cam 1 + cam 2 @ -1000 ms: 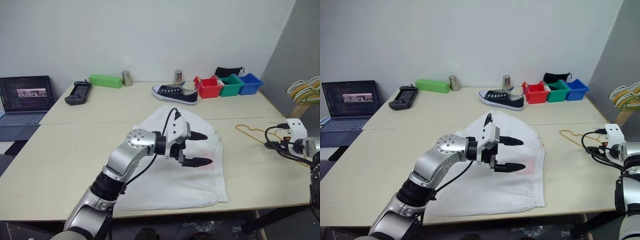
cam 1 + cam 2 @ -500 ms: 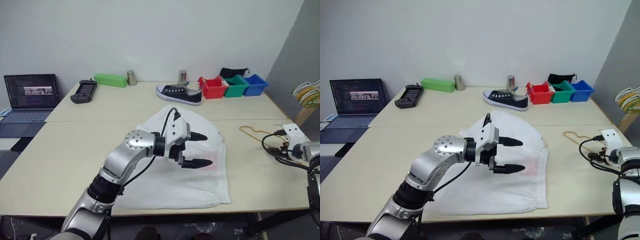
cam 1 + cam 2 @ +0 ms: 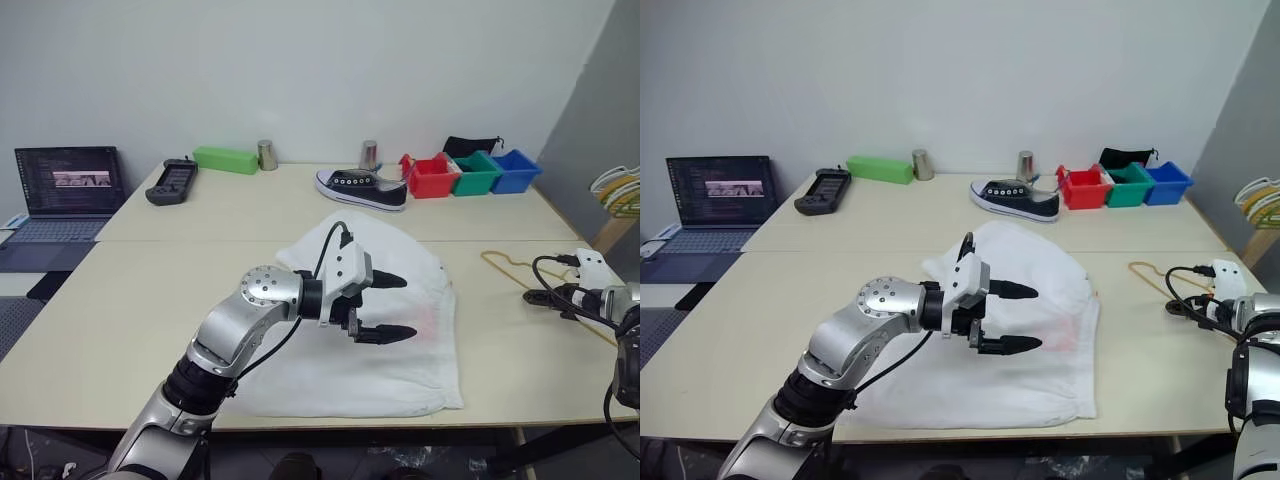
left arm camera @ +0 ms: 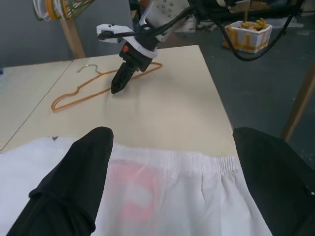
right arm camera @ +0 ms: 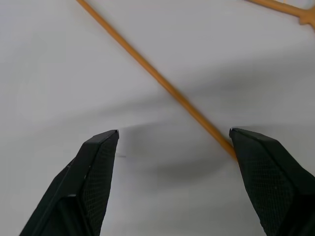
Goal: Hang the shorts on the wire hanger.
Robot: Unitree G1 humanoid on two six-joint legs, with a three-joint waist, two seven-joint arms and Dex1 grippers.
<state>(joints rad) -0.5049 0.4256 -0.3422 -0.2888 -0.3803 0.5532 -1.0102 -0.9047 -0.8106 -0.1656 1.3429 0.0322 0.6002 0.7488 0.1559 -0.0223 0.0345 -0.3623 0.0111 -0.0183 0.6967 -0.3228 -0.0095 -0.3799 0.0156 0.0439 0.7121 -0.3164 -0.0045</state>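
Note:
The white shorts [image 3: 400,370] lie spread flat on the middle of the table, with a faint red print [image 4: 135,189] near the gathered waistband. My left gripper [image 3: 410,307] hovers well above them, pointing right, its jaws open and empty. The thin wire hanger [image 5: 162,82] lies flat on the table to the right of the shorts [image 3: 500,262]. My right gripper [image 5: 173,132] points down over it with its jaws open. One wire of the hanger runs between its fingers, and I cannot tell whether they touch it.
A black sneaker [image 3: 360,188] and red [image 3: 428,178], green [image 3: 470,172] and blue [image 3: 515,168] bins stand at the back. A laptop [image 3: 65,190], a controller [image 3: 170,182] and a green box [image 3: 225,160] sit at the back left. More hangers [image 3: 620,190] hang at the far right.
The camera has swung a little, shifting the whole picture. My right wrist has rolled slightly over the hanger. Both grippers stay open and the shorts lie as before.

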